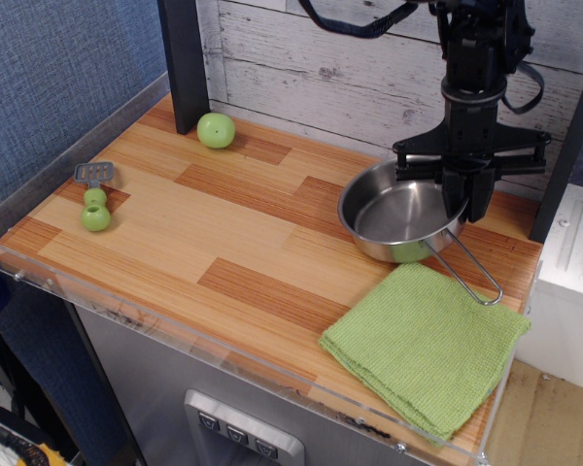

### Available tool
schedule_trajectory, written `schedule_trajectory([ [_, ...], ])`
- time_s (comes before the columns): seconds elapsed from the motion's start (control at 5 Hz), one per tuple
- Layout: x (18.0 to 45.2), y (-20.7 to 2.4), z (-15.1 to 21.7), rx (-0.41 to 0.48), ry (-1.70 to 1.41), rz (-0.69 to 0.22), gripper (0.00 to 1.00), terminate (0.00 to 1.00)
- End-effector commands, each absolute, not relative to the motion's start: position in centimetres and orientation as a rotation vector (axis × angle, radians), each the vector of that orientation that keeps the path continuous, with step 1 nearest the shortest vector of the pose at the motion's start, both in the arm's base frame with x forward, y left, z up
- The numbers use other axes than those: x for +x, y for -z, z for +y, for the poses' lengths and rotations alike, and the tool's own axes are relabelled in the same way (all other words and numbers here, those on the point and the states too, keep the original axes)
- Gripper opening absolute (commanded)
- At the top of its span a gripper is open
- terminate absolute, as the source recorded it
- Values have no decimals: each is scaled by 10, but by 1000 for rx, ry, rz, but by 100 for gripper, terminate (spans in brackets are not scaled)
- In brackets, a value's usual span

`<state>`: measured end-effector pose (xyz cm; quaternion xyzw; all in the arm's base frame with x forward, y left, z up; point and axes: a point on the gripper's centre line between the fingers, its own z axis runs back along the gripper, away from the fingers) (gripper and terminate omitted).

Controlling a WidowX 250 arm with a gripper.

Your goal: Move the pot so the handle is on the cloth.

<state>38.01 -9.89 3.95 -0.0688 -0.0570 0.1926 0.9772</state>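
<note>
Table (223, 252): wood laminate, wall at far side. Cloth (428, 345) lies flat at near right corner; soft knit, should give friction under metal. Pot (400, 221) sits just beyond the cloth's far edge, right side of table. Thin steel, judged light, rigid, slick; rim is the sensible hold, wire too thin and springy. Gripper (466, 194) comes down over the pot's far-right rim, fingers clamped across the wall. Handle (471, 274) runs near-right; loop tip overlaps the cloth's far edge, whether resting on it cannot be told.
</note>
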Motion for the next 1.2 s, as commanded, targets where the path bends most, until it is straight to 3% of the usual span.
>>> schedule_trajectory([
  [0.0,368,-44,-76,-128,-424,-140,0,0],
  [0.2,363,-33,-63,-106,-452,-116,0,0],
  [0.4,362,-28,-57,-103,-459,-82,100,0],
  [1.0,361,-32,-56,-97,-491,-89,100,0],
])
